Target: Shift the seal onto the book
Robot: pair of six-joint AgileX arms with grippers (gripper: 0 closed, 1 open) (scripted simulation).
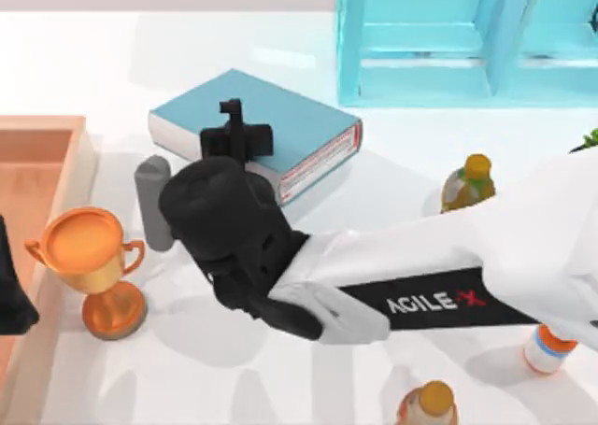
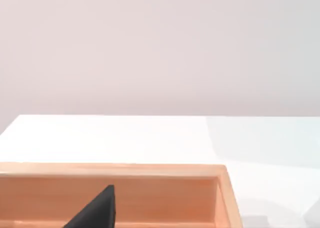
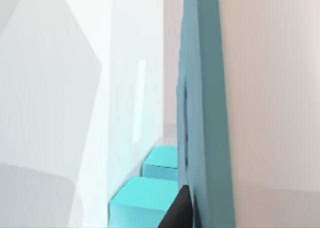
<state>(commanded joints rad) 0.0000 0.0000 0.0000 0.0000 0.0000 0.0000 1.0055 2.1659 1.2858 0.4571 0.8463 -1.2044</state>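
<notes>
Bench (image 1: 112, 61): white, seen from above.

Book (image 1: 299, 117): teal cover, white page edges, red trim. It is at centre-left, toward the far side, turned at an angle.

Right hand (image 1: 234, 126): black, at the end of the white AgileX arm that reaches in from the right. You see it over the near-left part of the book. You cannot tell whether its fingers are open or closed, nor whether they grip anything. In the right wrist view one dark fingertip (image 3: 177, 213) shows against pale blue blocks.

Seal: hidden; you cannot place it from these views.

Grey cylinder (image 1: 154, 201): upright, just left of the right wrist, near the book's left corner.

Trophy (image 1: 93, 266): copper cup with two handles, at the left, nearer than the book.

Tray (image 1: 56, 135): wooden, at the left edge, just beside the trophy. Its wall (image 2: 150, 198) shows in the left wrist view.

Left hand (image 1: 14, 304): parked at the left edge over the tray; you cannot tell its state. One dark fingertip (image 2: 97, 210) shows in its wrist view.

Shelf (image 1: 467, 42): light blue frame, far right.

Bottles: one with a yellow cap (image 1: 467, 184) right of the book; one at the near edge (image 1: 430, 406); one white with an orange cap (image 1: 547, 348) at the near right, partly under the arm.
</notes>
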